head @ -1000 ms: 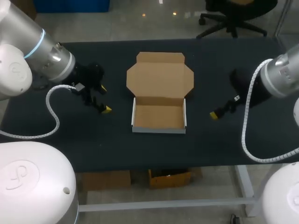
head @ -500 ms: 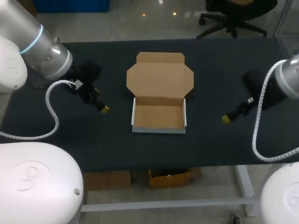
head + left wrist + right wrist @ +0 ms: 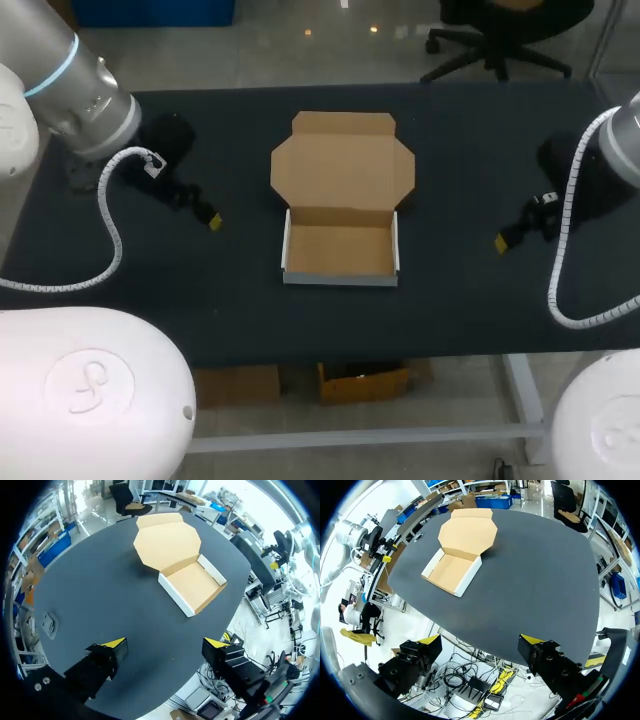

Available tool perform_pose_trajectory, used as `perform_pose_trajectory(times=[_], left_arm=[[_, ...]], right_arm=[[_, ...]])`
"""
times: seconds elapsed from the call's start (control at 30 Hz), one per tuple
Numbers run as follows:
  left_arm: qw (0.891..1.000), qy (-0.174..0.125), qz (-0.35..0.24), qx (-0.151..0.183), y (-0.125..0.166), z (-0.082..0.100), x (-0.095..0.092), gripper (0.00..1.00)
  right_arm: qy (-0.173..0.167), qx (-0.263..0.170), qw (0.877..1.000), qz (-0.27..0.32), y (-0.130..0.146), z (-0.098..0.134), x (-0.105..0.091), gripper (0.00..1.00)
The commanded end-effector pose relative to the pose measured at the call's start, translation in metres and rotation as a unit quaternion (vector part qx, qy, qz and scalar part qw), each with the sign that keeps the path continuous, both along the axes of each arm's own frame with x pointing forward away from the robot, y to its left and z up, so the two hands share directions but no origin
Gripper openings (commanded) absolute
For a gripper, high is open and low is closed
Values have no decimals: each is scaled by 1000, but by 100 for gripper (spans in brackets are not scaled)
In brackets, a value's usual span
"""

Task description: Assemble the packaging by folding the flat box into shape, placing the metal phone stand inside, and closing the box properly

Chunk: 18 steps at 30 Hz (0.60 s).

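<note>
Tool left (image 3: 165,643); tool right (image 3: 481,640): spread, empty

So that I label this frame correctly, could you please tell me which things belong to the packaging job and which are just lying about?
Job: brown cardboard box with white outer walls, folded, lid open; left hand, open; right hand, open. No metal phone stand shows.
Lying about: small grey flat piece on the black table, too small to identify.
</note>
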<state>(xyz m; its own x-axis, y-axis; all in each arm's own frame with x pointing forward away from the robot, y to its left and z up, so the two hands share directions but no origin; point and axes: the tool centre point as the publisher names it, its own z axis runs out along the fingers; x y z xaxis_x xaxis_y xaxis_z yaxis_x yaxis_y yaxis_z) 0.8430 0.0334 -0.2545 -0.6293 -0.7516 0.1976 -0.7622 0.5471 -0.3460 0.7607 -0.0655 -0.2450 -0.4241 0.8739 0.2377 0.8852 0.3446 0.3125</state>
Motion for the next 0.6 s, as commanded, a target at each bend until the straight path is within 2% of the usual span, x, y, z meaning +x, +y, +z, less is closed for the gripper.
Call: perform_pose_trajectory(times=[0.03, 0.17, 0.23, 0.6], left_arm=[[1000, -3, 27, 14, 1, 11, -12, 100], [999, 11, 51, 10, 9, 17, -19, 100], [999, 1, 28, 24, 14, 21, -22, 100], [999, 1, 28, 24, 14, 21, -22, 100]], right_arm=[[0, 5, 1000, -4, -9, 14, -12, 100], [15, 5, 1000, -27, -15, 16, -17, 100], [9, -19, 999, -47, -18, 20, -19, 100], [9, -19, 999, -47, -18, 20, -19, 100]])
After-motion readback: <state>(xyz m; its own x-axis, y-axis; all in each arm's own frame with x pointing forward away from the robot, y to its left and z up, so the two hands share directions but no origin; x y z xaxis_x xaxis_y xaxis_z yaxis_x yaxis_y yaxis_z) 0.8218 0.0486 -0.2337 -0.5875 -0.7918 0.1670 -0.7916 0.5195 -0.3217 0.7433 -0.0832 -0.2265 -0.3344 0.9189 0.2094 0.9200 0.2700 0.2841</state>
